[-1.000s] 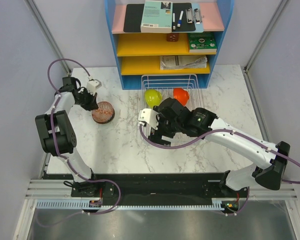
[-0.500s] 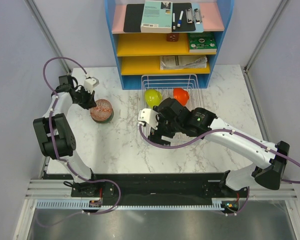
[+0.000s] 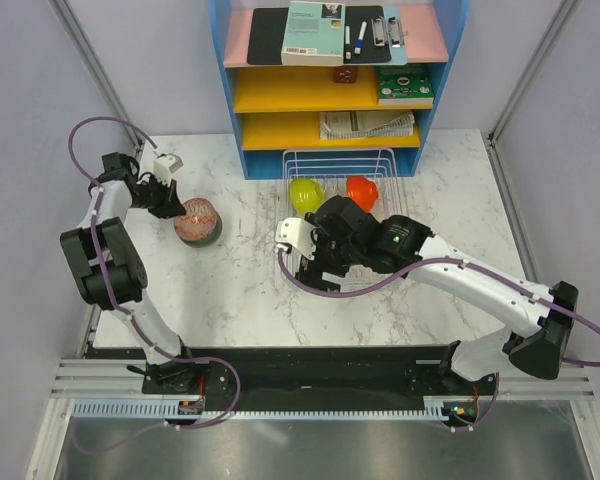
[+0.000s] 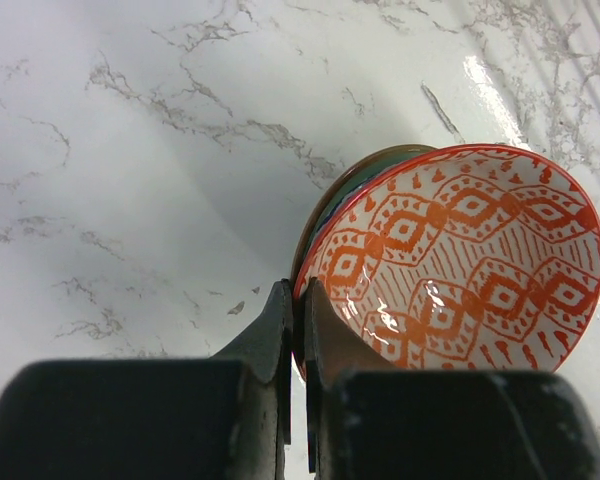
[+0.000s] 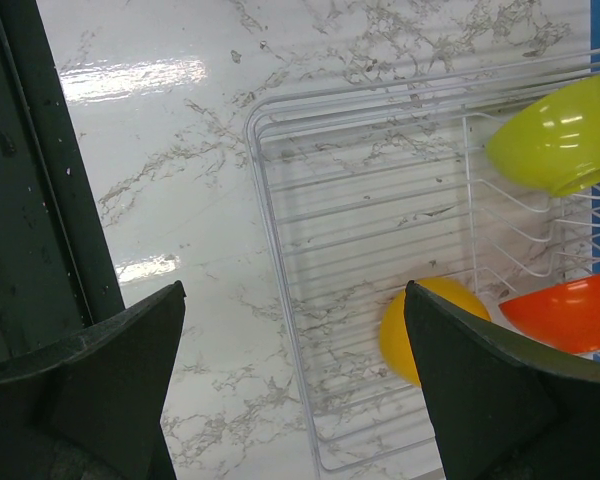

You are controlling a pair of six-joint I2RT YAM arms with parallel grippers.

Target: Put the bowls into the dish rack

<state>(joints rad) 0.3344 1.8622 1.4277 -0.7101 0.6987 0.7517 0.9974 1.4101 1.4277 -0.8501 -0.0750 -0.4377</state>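
Observation:
My left gripper (image 4: 298,290) is shut on the near rim of a red-and-white patterned bowl (image 4: 460,260), which is tipped up on the marble. A darker green-rimmed bowl (image 4: 352,178) sits nested right behind it. From above, the left gripper (image 3: 170,200) and this patterned bowl (image 3: 197,221) are at the table's left. The wire dish rack (image 3: 338,152) holds a lime bowl (image 3: 306,192) and an orange-red bowl (image 3: 361,189). My right gripper (image 5: 294,290) hangs open over the dish rack (image 5: 280,250), with a lime bowl (image 5: 555,135), a yellow bowl (image 5: 420,325) and an orange-red bowl (image 5: 570,310) below it.
A blue-and-yellow shelf unit (image 3: 330,90) with books and pens stands right behind the rack. Grey walls close in both sides. The right arm (image 3: 460,275) stretches across the rack's near half.
The left arm has drawn back to the left with the patterned bowl in its grip, tipping the bowl further up. The right arm has not moved.

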